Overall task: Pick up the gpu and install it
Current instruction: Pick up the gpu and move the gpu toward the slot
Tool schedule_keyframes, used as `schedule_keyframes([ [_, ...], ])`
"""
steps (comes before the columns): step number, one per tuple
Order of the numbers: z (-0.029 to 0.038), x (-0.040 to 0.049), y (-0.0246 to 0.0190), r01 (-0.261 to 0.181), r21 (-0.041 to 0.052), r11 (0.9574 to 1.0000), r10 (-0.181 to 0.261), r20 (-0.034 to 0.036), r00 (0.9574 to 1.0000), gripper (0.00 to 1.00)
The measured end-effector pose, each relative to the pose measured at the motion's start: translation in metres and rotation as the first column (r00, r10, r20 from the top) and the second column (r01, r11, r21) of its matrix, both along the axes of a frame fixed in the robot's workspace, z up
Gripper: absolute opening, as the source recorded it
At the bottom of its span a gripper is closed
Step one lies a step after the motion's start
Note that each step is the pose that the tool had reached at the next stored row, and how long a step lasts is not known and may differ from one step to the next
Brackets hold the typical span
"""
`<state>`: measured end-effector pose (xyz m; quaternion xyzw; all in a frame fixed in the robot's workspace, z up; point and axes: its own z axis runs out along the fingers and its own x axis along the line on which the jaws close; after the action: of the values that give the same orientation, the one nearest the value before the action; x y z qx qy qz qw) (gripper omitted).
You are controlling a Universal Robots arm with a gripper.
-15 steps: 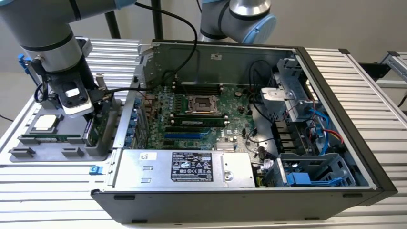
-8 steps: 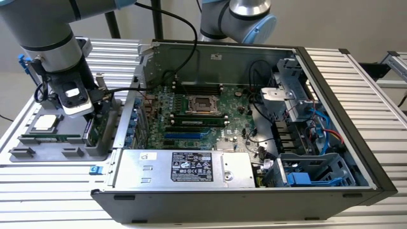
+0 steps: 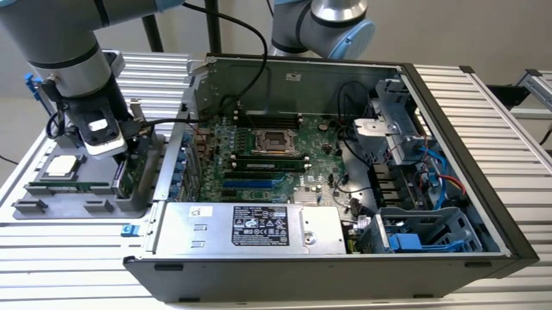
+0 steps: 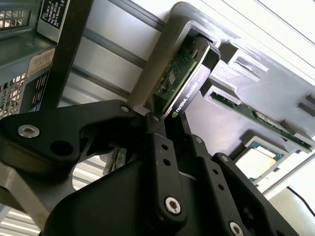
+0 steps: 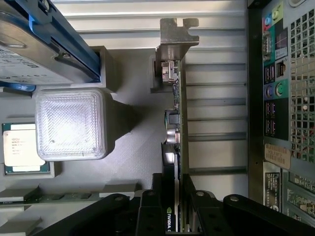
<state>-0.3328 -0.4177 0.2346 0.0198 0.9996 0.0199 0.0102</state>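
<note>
Aluminium slatted table (image 3: pixel 509 110) carries a black open computer case (image 3: pixel 345 274) with its green motherboard (image 3: pixel 324 171) exposed. Just beside the case, at the exterior view's left, sits a grey moulded parts tray (image 3: pixel 61 206). Over it hangs the black two-fingered gripper (image 5: pixel 175 199), its fingers closed against both faces of the green-and-black gpu (image 5: pixel 179 123), which stands on edge in its tray slot. A square silver processor (image 5: pixel 18 147) lies nearby in the tray.
</note>
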Motion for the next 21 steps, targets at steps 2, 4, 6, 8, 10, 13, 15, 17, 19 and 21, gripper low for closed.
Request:
schedule_keyframes([
  [2,0.0007,0.0000,0.0000,0.000,0.0001,1.0000,0.000,0.0001,1.0000,0.00],
  [4,0.0016,0.0000,0.0000,0.000,0.0000,1.0000,0.000,0.0000,1.0000,0.00],
  [6,0.0027,0.0000,0.0000,0.000,-0.0001,1.0000,0.000,-0.0001,1.0000,0.00],
  [8,0.0041,0.0000,0.0000,0.000,0.0000,1.0000,0.000,-0.0001,1.0000,0.00],
  [10,0.0055,0.0000,0.0000,0.000,-0.0001,1.0000,0.000,0.0000,1.0000,0.00],
  [13,0.0079,0.0000,0.0000,0.000,0.0000,1.0000,0.000,-0.0001,1.0000,0.00],
  [15,0.0095,0.0000,0.0000,0.000,0.0000,1.0000,0.000,0.0000,1.0000,0.00],
  [17,0.0112,0.0000,0.0000,0.000,-0.0001,1.0000,0.000,-0.0001,1.0000,0.00],
  [19,0.0128,0.0000,0.0000,0.000,0.0000,1.0000,0.000,0.0000,1.0000,0.00],
  [21,0.0143,0.0000,0.0000,0.000,0.0001,1.0000,0.000,0.0001,1.0000,0.00],
])
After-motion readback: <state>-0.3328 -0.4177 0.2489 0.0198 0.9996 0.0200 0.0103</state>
